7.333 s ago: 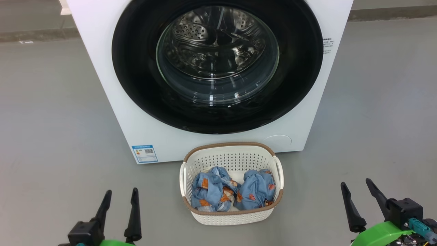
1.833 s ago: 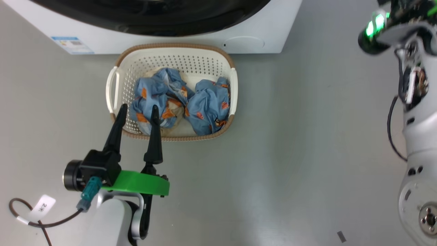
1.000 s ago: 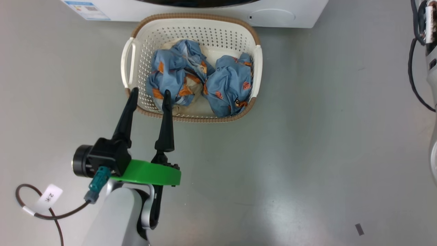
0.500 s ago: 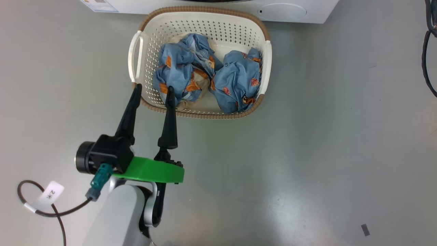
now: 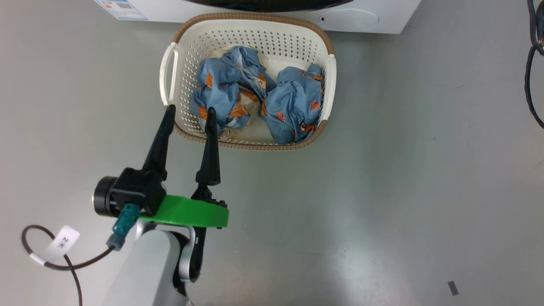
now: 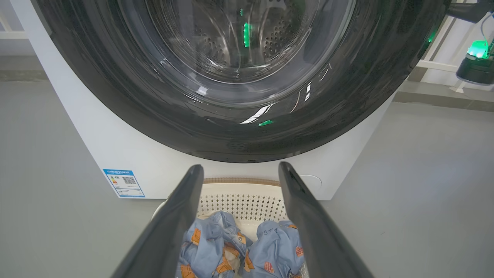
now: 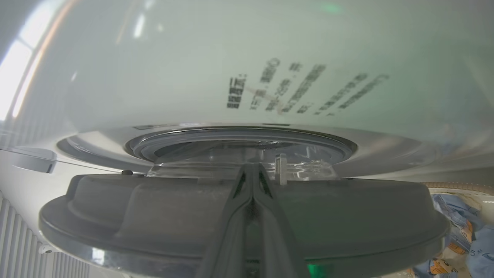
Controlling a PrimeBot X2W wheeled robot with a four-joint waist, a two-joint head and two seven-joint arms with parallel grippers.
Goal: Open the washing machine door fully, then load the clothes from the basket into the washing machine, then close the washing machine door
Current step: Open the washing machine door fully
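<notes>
The cream basket (image 5: 250,146) stands on the floor against the washing machine (image 5: 382,17), with crumpled blue-and-orange clothes (image 5: 293,102) inside. My left gripper (image 5: 190,110) is open and empty above the basket's near left corner, one finger outside the rim and one over the clothes. In the left wrist view it (image 6: 240,166) points at the washing machine door (image 6: 231,131), above the basket (image 6: 241,200) and clothes (image 6: 216,247). My right gripper (image 7: 252,168) is shut, fingertips at the door's grey inner side (image 7: 115,204), which stands a little off the white front (image 7: 193,58).
Bare grey floor surrounds the basket. A dark cable with a white tag (image 5: 59,244) lies at lower left. The right arm's cable (image 5: 531,63) hangs at the right edge. A blue label sticker (image 6: 123,182) marks the washer's lower left corner.
The head view has shifted slightly, so the basket sits a little differently in the picture. My left gripper stays open at the basket's near left corner, holding nothing.
</notes>
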